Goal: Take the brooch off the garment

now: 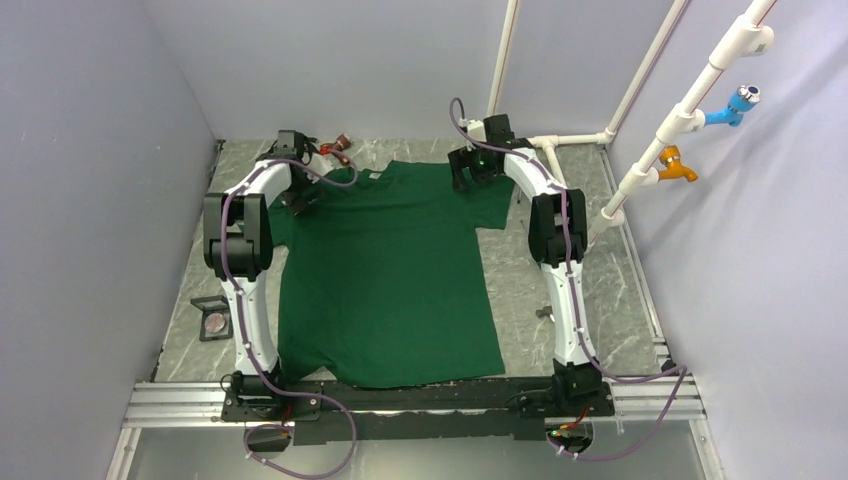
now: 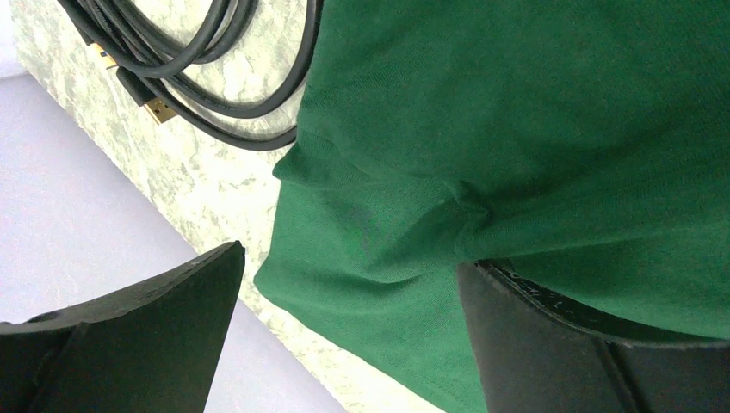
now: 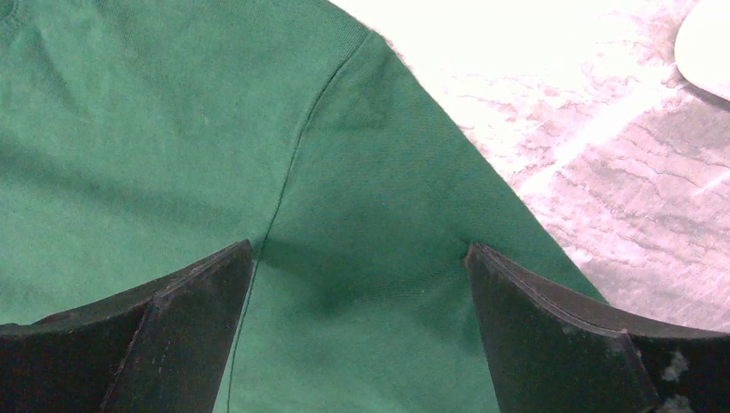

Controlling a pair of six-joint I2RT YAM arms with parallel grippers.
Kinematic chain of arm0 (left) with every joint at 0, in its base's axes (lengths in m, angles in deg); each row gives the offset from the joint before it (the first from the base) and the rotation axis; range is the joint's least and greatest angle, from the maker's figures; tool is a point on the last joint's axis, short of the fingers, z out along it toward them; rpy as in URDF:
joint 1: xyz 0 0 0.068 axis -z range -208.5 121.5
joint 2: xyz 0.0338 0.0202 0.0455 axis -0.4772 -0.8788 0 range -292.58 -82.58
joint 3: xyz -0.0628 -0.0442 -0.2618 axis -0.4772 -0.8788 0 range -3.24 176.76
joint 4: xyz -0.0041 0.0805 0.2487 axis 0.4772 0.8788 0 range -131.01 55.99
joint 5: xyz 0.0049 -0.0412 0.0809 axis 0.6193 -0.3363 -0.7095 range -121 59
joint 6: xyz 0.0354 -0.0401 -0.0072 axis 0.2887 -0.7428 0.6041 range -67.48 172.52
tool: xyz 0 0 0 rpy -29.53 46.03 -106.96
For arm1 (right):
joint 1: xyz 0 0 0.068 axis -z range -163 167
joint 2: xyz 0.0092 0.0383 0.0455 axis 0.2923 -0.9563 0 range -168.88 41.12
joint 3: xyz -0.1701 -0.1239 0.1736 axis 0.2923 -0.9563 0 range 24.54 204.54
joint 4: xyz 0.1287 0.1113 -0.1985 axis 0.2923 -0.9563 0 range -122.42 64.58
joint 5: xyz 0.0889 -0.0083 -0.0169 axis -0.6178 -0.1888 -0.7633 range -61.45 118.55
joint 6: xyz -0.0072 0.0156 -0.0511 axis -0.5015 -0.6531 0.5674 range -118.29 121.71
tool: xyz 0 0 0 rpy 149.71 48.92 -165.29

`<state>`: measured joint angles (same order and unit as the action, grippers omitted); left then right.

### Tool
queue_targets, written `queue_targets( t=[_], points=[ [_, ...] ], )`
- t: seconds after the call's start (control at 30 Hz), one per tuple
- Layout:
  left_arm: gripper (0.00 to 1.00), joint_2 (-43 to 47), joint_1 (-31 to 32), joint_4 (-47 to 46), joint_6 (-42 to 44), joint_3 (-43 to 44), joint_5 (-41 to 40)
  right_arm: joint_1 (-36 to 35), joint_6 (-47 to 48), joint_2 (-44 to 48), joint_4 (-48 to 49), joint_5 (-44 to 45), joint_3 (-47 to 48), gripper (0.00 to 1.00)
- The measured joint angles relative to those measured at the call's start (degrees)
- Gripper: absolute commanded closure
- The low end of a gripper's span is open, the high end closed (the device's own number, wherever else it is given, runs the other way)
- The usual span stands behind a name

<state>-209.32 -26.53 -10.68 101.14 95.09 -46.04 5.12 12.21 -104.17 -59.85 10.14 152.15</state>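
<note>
The dark green T-shirt (image 1: 390, 280) lies flat on the table, collar at the far side. An open black make-up compact with a round pinkish pan lies on the table, left of the shirt and apart from it. My left gripper (image 1: 300, 195) is open over the shirt's left sleeve (image 2: 387, 258), and one finger (image 2: 559, 344) presses on the cloth. My right gripper (image 1: 468, 178) is open and straddles the right sleeve (image 3: 370, 215), with its fingertips (image 3: 198, 292) on the cloth. No brooch shows in either wrist view.
Black cables (image 2: 215, 77) lie on the marble tabletop beside the left sleeve. Small red-brown objects (image 1: 340, 148) sit at the back left. White pipes (image 1: 690, 110) with a blue and an orange tap stand at the right. A metal rail (image 1: 420, 400) runs along the front edge.
</note>
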Motion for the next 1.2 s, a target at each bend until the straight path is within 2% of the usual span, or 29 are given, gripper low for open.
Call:
queue_targets(
  t=[0.37,0.6,0.83,0.97,1.2],
  points=[
    [0.0,1.99,-6.71,0.59,-7.65,2.45,13.38,0.35,1.9,6.1,2.01,-0.81,-8.74,0.01],
    [0.0,1.6,-5.09,-3.06,-5.55,6.36,12.81,0.61,0.31,8.37,3.56,-4.52,-9.09,0.02],
    [0.0,-2.49,-1.31,-7.52,-1.6,7.54,11.82,0.39,-12.15,8.24,9.11,-14.32,-8.98,0.02],
    [0.0,-5.33,0.02,-8.39,0.5,7.61,10.93,-0.55,-18.73,5.9,11.89,-18.27,-5.92,0.02],
    [0.01,-7.04,0.74,-9.99,3.21,9.29,9.33,-3.37,-23.19,0.09,14.82,-19.17,-2.12,0.02]
  ],
)
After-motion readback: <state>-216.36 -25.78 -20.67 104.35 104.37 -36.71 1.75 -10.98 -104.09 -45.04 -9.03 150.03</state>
